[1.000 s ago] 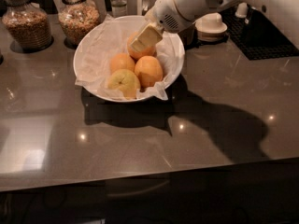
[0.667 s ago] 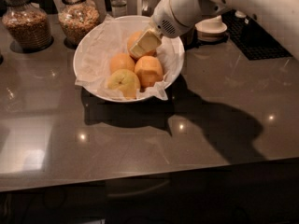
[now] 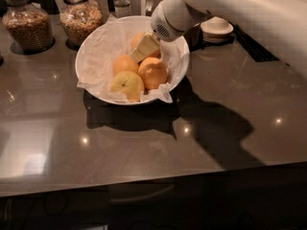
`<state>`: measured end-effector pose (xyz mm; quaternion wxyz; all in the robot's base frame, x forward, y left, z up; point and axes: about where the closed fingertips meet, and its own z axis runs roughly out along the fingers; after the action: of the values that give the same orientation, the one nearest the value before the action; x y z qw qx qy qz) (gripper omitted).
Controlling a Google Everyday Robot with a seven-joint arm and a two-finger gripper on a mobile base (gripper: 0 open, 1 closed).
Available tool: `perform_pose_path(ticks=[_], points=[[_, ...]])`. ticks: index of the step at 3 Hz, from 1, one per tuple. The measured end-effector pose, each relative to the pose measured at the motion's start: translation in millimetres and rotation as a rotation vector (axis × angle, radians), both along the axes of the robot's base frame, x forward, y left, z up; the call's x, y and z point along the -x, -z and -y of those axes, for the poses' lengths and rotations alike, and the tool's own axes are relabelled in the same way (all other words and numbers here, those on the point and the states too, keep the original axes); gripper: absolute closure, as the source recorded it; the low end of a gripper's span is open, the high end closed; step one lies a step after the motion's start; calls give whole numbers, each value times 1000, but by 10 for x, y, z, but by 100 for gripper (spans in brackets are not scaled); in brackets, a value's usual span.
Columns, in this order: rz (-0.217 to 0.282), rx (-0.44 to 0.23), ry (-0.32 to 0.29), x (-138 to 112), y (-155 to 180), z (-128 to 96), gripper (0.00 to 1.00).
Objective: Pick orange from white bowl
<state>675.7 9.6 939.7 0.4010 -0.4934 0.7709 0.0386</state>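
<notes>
The white bowl, lined with crumpled white paper, stands on the dark counter. In it lie three oranges: one at the back, one at the left and one at the right front. I cannot tell which is the biggest. A yellow-green fruit lies at the front. My gripper reaches down into the bowl from the upper right. It rests over the back orange and hides much of it.
Two glass jars of grain stand behind the bowl at the left. A small cream upturned bowl sits at the back right beside a black mat. My white arm spans the upper right.
The gripper has sunk a little lower and to the left, onto the back orange. The fruits and the bowl have not moved.
</notes>
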Motion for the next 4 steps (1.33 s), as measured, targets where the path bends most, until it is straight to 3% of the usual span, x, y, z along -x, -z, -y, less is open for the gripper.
perform_pose_path(ticks=[2,4], points=[[31,25,38,-109,32,-126,36],[24,66,69,-111,145,-79,21]])
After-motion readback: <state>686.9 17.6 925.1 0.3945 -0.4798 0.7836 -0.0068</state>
